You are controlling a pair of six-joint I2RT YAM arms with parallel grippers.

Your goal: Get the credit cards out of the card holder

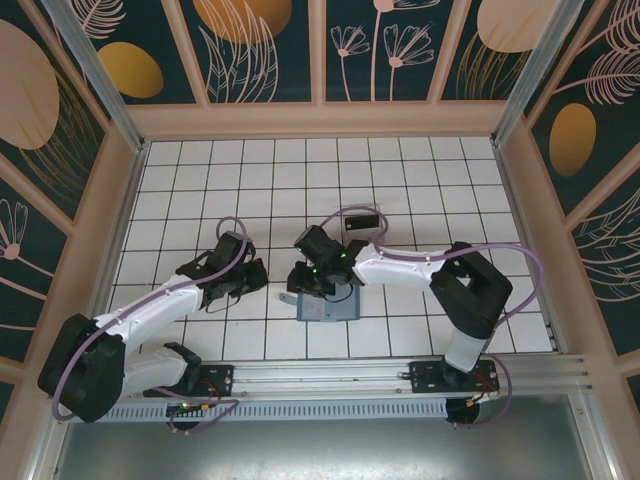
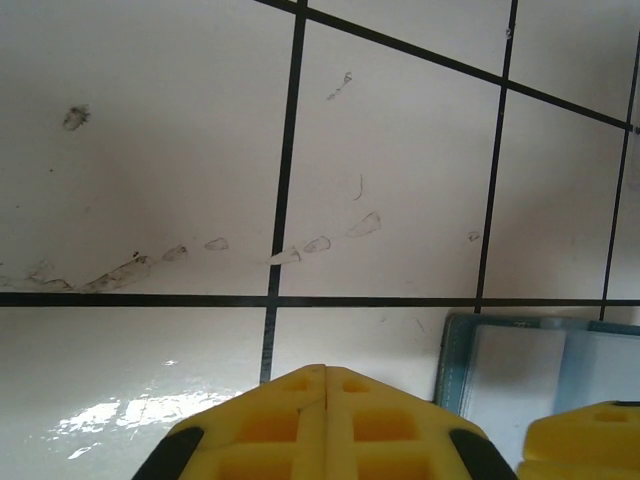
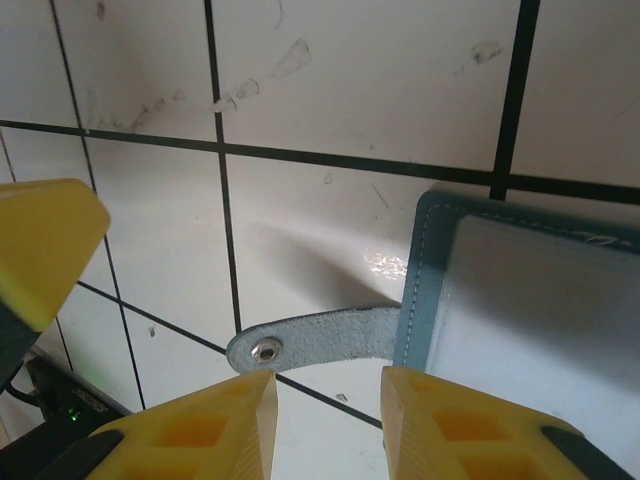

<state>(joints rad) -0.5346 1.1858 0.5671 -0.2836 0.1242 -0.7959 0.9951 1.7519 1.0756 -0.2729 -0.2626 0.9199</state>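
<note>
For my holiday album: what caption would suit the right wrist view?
Open right hand poised at the snap tab of a teal card holder on white tiles.

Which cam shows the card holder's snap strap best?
Right wrist: snap strap lies close up ahead of the right pincer. Top external has it tiny beside the card holder; left wrist gives a holder corner.

bare tiles (image 1: 400,190) beyond the card holder (image 3: 520,300); right gripper (image 3: 328,385) is near its strap (image 3: 320,345) side
</note>
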